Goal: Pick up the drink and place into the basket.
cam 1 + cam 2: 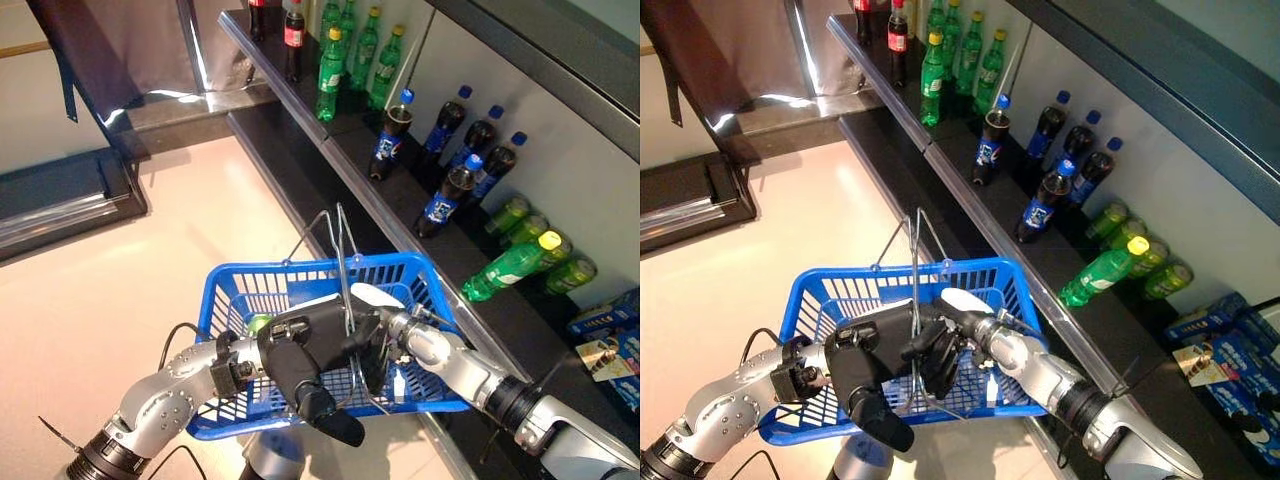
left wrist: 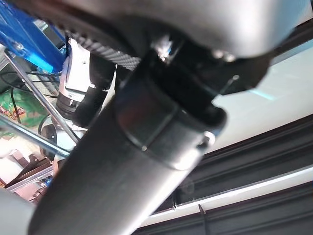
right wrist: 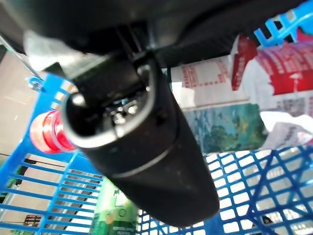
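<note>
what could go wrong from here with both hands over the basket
The right hand is inside the blue basket beside the raised wire handles; pulling out, it may snag them. The left hand crowds the same spot and the two could collide. The standing green bottle could fall off the shelf if bumped.

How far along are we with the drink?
Done: a bottle lies in the basket. In hand: the right hand is down inside the basket; what it holds is hidden. The left hand is at the basket. Left: pulling the right hand out.
</note>
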